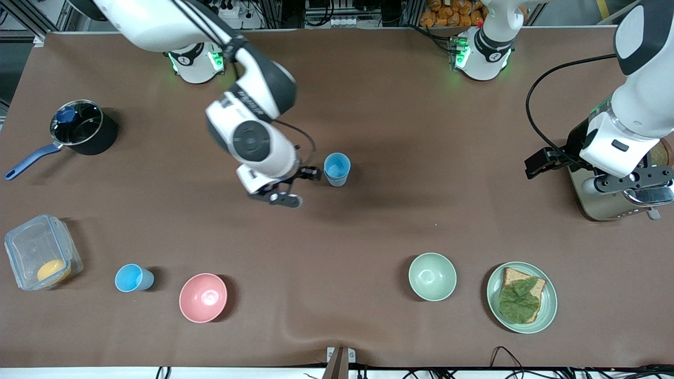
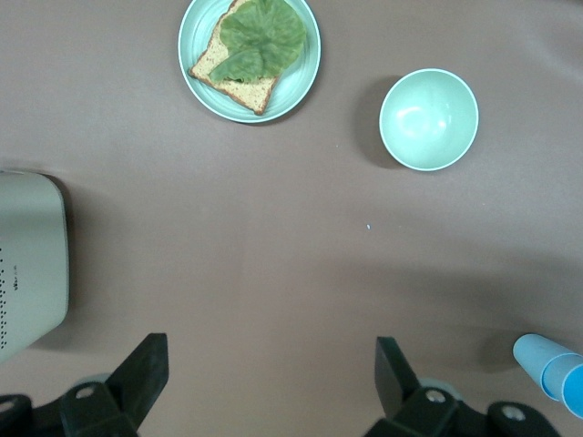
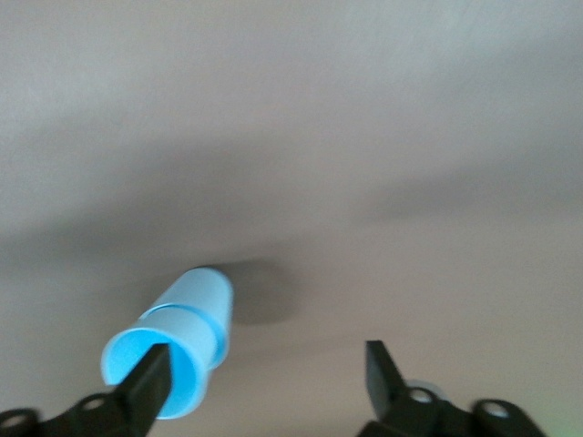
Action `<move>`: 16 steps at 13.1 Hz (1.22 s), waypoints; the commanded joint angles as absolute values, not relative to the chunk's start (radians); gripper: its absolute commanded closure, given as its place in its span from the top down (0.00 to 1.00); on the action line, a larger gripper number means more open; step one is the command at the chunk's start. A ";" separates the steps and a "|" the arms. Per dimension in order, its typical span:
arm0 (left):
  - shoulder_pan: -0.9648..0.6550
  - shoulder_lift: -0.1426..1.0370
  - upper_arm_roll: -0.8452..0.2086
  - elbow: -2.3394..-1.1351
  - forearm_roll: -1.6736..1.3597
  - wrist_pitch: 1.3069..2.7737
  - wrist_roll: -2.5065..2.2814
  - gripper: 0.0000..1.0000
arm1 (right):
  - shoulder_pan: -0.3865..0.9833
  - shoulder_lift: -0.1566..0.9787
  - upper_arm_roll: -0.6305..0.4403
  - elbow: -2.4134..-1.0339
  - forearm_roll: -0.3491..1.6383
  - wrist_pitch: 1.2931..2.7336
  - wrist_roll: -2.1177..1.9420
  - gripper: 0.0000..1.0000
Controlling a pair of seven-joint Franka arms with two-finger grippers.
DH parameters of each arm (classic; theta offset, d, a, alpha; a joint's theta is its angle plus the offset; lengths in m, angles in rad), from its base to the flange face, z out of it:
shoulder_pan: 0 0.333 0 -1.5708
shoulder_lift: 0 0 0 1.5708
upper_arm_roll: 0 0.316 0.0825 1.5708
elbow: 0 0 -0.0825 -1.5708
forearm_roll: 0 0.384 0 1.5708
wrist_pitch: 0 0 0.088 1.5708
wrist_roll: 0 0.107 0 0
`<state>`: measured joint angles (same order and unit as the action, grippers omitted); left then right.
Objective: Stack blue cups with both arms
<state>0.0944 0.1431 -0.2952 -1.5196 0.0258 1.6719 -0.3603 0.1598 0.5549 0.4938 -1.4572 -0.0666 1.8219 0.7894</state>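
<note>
A light-blue cup (image 1: 337, 168) stands upright near the table's middle; a stepped band below its rim suggests two nested cups. It also shows in the right wrist view (image 3: 178, 350) and the left wrist view (image 2: 549, 364). My right gripper (image 1: 299, 187) is open and empty just beside it, toward the right arm's end. In the right wrist view (image 3: 264, 378) one finger (image 3: 153, 375) overlaps the cup's mouth. Another blue cup (image 1: 134, 277) stands alone nearer the front camera, beside the pink bowl. My left gripper (image 1: 637, 181) (image 2: 271, 364) is open and empty high above bare table, beside the toaster.
A pink bowl (image 1: 203, 297), a pale green bowl (image 1: 432, 276) (image 2: 428, 118) and a plate with bread and lettuce (image 1: 547, 310) (image 2: 301, 82) stand along the near edge. A lidded pot (image 1: 79, 126) and a plastic box (image 1: 42, 258) stand at the right arm's end, a toaster (image 1: 605, 205) at the left arm's.
</note>
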 commanded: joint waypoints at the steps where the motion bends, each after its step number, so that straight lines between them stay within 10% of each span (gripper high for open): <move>1: 0.106 0.137 -0.299 -1.505 0.044 1.647 -0.338 1.00 | -0.030 0.468 0.508 -1.479 -0.074 1.723 0.515 1.00; 9: -0.014 0.072 -0.132 -1.543 0.032 1.603 -0.302 1.00 | -0.390 0.321 0.505 -1.480 -0.077 1.654 -0.026 1.00; 13: -0.012 0.003 -0.124 -1.613 0.032 1.609 -0.302 1.00 | 0.025 0.189 0.023 -1.480 -0.060 1.527 -0.067 1.00; 16: -0.008 -0.047 -0.121 -1.675 0.032 1.634 -0.302 1.00 | 0.046 0.120 -0.020 -1.502 -0.040 1.482 -0.127 1.00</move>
<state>-0.0033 0.0200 -0.1332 -1.5990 0.0258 1.6090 -0.3197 0.0386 0.1904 0.0180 -1.4515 -0.0631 1.4953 -0.0845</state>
